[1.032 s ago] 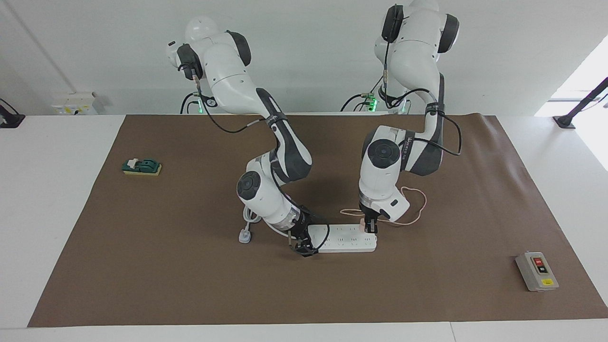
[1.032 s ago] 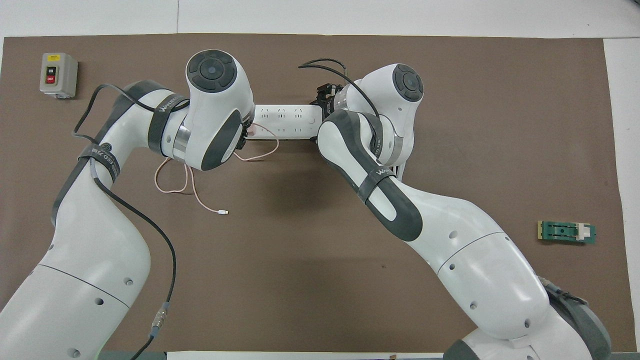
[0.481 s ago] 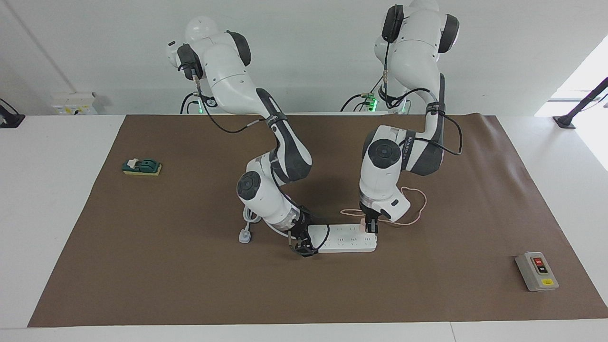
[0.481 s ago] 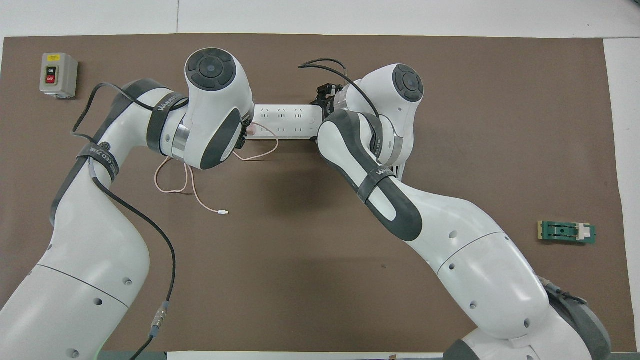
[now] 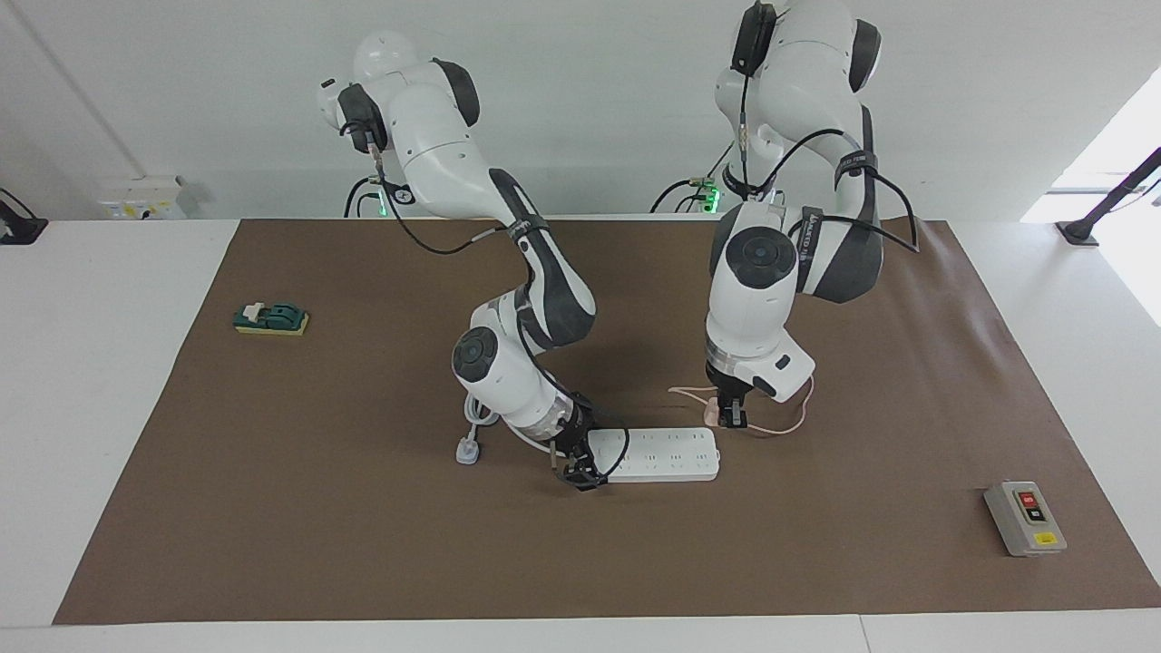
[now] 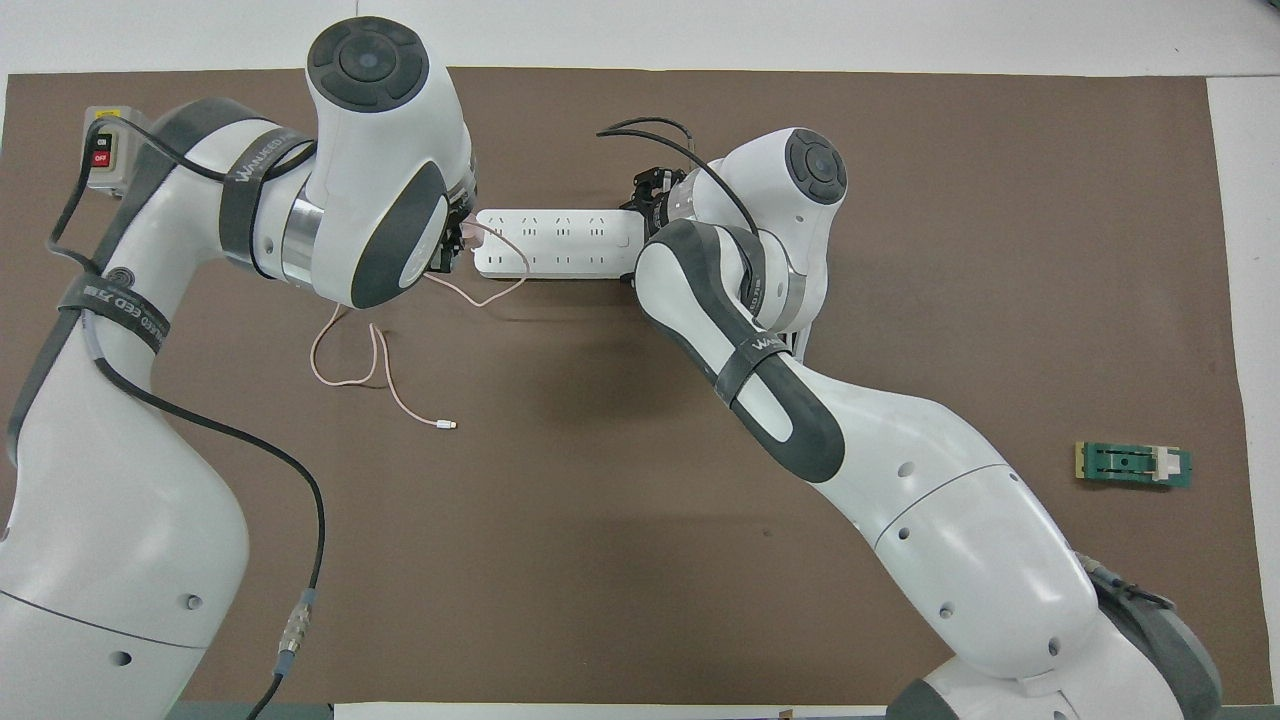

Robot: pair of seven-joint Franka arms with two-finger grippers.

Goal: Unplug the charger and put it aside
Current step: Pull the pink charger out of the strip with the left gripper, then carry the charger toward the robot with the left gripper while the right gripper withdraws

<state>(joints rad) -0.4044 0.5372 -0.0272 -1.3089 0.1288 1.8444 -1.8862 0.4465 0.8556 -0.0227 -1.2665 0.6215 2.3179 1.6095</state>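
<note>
The pale pink charger point(image 5: 716, 413) is out of the white power strip point(image 5: 662, 453). My left gripper point(image 5: 731, 419) is shut on it, a little above the mat beside the strip's end toward the left arm. The thin pink cable point(image 6: 345, 360) trails from it in loops on the mat, nearer to the robots, and ends in a tiny connector point(image 6: 447, 425). In the overhead view the left arm hides most of the charger point(image 6: 468, 229). My right gripper point(image 5: 579, 472) clamps the power strip point(image 6: 560, 243) at its cord end and holds it on the mat.
The strip's thick white cord point(image 5: 476, 413) and three-pin plug point(image 5: 467, 451) lie by the right arm's wrist. A grey switch box point(image 5: 1025, 517) stands toward the left arm's end. A green block point(image 5: 270, 318) lies toward the right arm's end.
My left gripper has pulled the charger up out of the strip and moved it toward the left arm's end. The cable has followed. The right gripper and strip have stayed still.
</note>
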